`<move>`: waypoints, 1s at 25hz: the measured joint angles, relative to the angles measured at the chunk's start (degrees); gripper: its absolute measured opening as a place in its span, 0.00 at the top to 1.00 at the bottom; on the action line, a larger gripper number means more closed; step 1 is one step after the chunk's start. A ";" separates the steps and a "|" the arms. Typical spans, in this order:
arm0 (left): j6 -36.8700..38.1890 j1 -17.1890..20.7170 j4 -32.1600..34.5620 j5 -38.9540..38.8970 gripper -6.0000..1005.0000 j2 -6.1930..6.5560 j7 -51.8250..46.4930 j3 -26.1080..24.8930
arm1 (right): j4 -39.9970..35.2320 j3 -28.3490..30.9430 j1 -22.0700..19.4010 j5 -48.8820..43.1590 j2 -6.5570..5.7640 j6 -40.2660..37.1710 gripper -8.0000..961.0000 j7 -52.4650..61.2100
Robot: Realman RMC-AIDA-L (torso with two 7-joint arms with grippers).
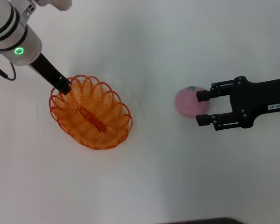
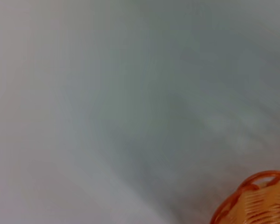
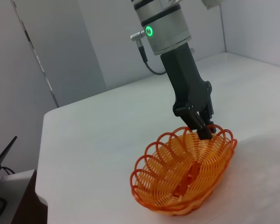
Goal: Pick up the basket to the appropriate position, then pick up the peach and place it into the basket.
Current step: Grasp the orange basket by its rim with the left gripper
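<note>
The orange basket [image 1: 107,108] sits on the white table at the left, with nothing in it. My left gripper [image 1: 64,88] is at the basket's far-left rim, closing on the looped edge. The right wrist view shows this, with the left gripper [image 3: 201,126] on the rim of the basket [image 3: 186,177]. A corner of the basket [image 2: 261,200] shows in the left wrist view. The pink peach [image 1: 190,101] lies on the table at the right. My right gripper [image 1: 203,108] is open, with one finger over the peach's right side and the other just past it.
The white table [image 1: 149,177] spreads between basket and peach. In the right wrist view the table's edge [image 3: 42,154] drops off beside a dark object [image 3: 1,158], with grey walls behind. A dark strip [image 1: 200,221] lies along the table's near edge.
</note>
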 joint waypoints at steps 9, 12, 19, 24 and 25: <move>1.62 0.03 1.02 0.00 0.87 0.03 0.05 -0.44 | 0.00 0.03 0.00 0.08 0.00 0.13 0.28 0.00; 2.95 0.34 2.99 -0.01 0.88 0.03 -0.13 -0.84 | 0.00 0.12 0.00 0.15 0.00 0.16 0.28 -0.07; 9.67 0.83 11.41 -0.07 0.89 -0.14 -0.46 -4.75 | 0.00 0.40 -0.01 0.25 -0.01 0.17 0.28 -0.71; 14.88 1.02 18.65 -0.09 0.91 -0.72 -1.47 -6.96 | 0.00 0.39 -0.06 0.28 -0.02 0.03 0.27 -1.22; 15.52 0.90 19.41 -0.09 0.92 -0.71 -1.96 -7.13 | 0.00 0.35 -0.07 0.28 -0.04 0.02 0.27 -1.33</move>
